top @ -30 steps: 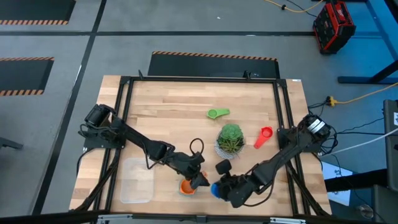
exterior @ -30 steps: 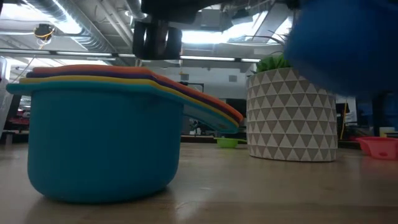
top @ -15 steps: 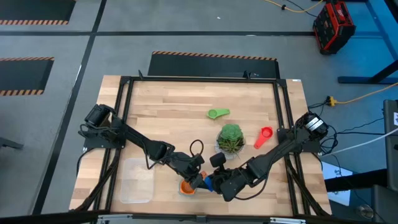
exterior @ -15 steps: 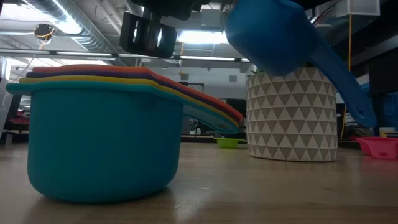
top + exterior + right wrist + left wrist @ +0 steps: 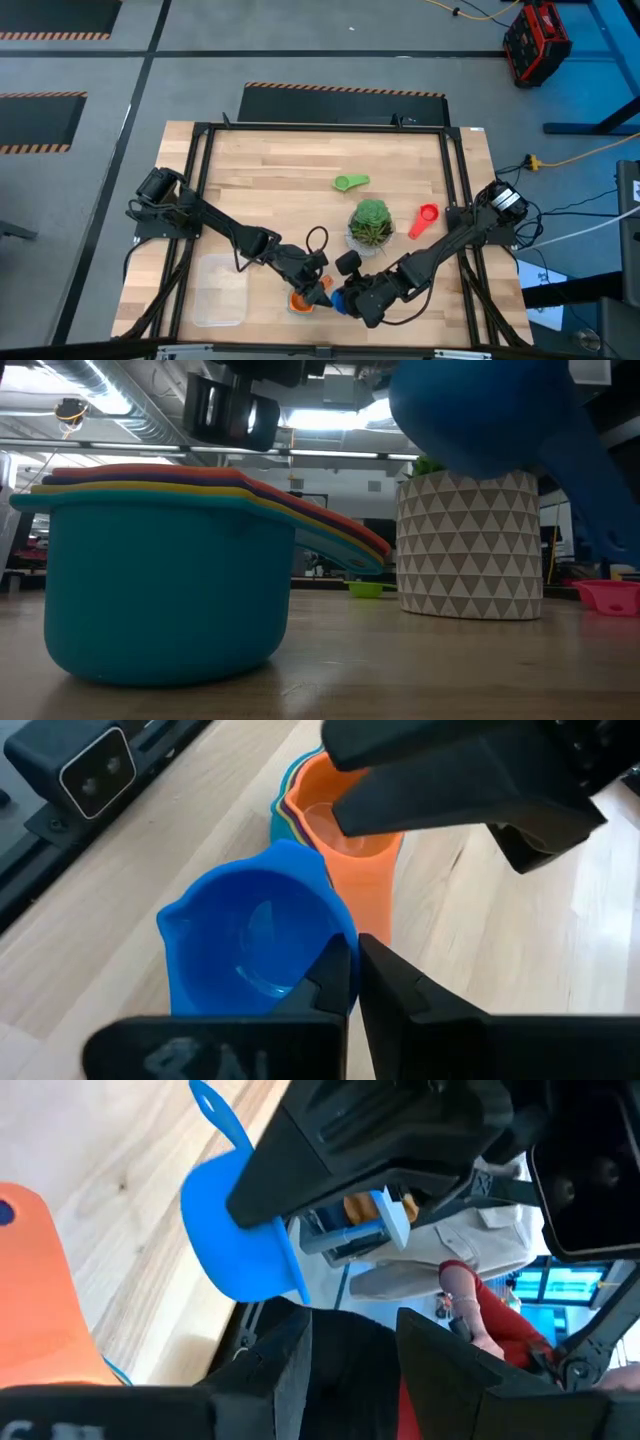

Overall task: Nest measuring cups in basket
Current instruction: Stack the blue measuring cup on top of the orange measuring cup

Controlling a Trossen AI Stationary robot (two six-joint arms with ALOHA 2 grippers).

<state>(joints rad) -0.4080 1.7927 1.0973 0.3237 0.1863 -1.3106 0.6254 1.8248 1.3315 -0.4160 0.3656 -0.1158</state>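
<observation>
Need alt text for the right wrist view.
The right gripper, shut on the rim of a blue cup, holds it beside a nested cup stack with orange on top, on the wooden table. The left gripper hangs dark over the stack.

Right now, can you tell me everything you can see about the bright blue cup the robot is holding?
The blue cup is a small round scoop of smooth, shiny plastic with a flat handle. It is empty. The right gripper is shut on its rim and holds it up off the table, right beside the nested stack of cups, whose top one is orange. The left gripper hovers over that stack. Nothing else touches the blue cup.
</observation>
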